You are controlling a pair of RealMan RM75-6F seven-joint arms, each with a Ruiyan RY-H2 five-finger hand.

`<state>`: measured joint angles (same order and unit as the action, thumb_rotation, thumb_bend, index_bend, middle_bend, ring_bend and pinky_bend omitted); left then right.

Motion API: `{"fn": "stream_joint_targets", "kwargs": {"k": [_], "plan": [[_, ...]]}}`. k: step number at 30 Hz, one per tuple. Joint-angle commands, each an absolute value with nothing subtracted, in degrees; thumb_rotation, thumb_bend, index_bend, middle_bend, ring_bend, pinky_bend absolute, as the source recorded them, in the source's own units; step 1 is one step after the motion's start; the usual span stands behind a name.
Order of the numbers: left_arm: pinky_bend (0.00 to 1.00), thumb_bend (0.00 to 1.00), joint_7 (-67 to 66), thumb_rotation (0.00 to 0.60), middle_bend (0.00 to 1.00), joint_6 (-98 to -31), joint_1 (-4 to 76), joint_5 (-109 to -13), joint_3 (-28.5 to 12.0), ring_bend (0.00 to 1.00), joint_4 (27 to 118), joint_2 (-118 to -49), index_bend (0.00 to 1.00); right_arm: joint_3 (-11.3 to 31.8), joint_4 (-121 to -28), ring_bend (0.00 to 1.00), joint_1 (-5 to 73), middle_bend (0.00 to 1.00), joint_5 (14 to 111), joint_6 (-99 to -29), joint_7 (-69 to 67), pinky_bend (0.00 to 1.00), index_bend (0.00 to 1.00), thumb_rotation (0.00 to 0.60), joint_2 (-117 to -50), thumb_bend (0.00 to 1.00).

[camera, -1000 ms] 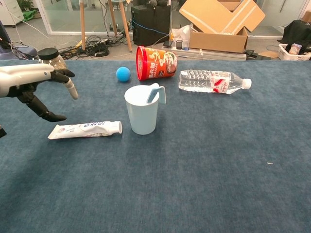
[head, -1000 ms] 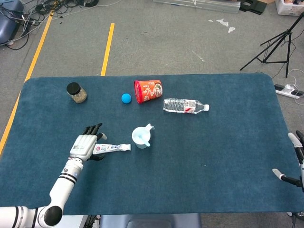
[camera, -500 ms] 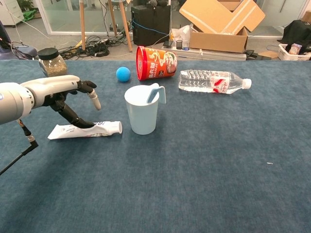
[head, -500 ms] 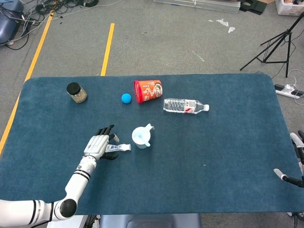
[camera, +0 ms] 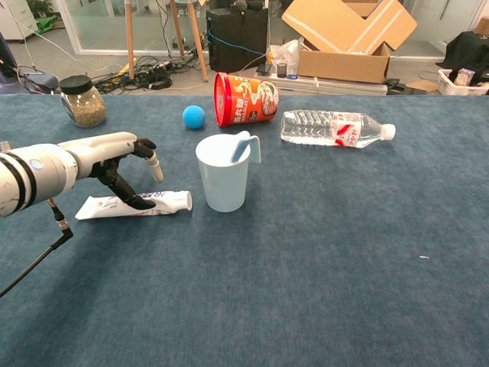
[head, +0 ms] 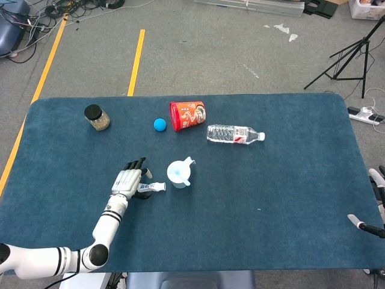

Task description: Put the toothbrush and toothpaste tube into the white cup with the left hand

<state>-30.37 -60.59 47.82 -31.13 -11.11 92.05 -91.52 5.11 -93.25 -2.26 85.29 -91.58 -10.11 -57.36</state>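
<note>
The white toothpaste tube (camera: 137,204) lies flat on the blue table, cap end toward the white cup (camera: 223,182). The cup stands upright just right of it, and the light blue toothbrush (camera: 244,145) leans inside with its end over the rim. My left hand (camera: 122,153) arches over the middle of the tube, fingers spread, with a dark fingertip down against the tube's near side. From the head view, the left hand (head: 129,179) covers the tube's (head: 151,188) left part, beside the cup (head: 177,175). Only part of my right hand (head: 372,201) shows at the right edge, fingers apart and holding nothing.
Behind the cup lie a red snack canister (camera: 246,99) on its side, a blue ball (camera: 193,116) and a water bottle (camera: 336,128). A black-lidded jar (camera: 82,101) stands at the back left. Bare table surface (camera: 321,267) spreads to the right and front.
My left hand has moved right from beyond the tube's flat end to over the tube and lowered its fingers onto it. The tube, cup and toothbrush have not moved.
</note>
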Motion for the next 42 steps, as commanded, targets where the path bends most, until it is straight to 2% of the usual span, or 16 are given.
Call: {"fn": "stream_joint_targets", "kwargs": {"k": [1,17,35,42], "plan": [[0.00,0.22,-30.65,0.600,0.00,-60.41,47.96,-30.64,-11.16,0.00,91.36,-91.93,0.35,5.11,-93.22,0.00,-2.28,0.00,85.32,-91.60,-10.15,0.36,0.00,0.600,-57.36,0.00],[0.00,0.22,-32.27,0.600,0.00,-59.30,48.54,-29.00,-11.06,0.00,86.06,-94.64,0.41,5.15,-93.26,0.00,-2.28,0.00,85.33,-91.57,-10.17,0.36,0.00,0.600,-57.34,0.00],[0.00,0.22,-33.01,0.600,0.00,-60.11,47.83,-31.05,-10.79,0.00,82.27,-96.41,0.58,5.15,-93.40,0.00,-2.15,0.00,85.23,-91.25,-9.79,0.36,0.00,0.600,-57.41,0.00],[0.00,0.27,-32.15,0.600,0.00,-60.74,46.70,-33.09,-10.70,0.00,82.48,-96.02,0.63,5.19,-93.37,0.00,-2.19,0.00,85.16,-91.28,-10.07,0.36,0.00,0.600,-57.32,0.00]]}}
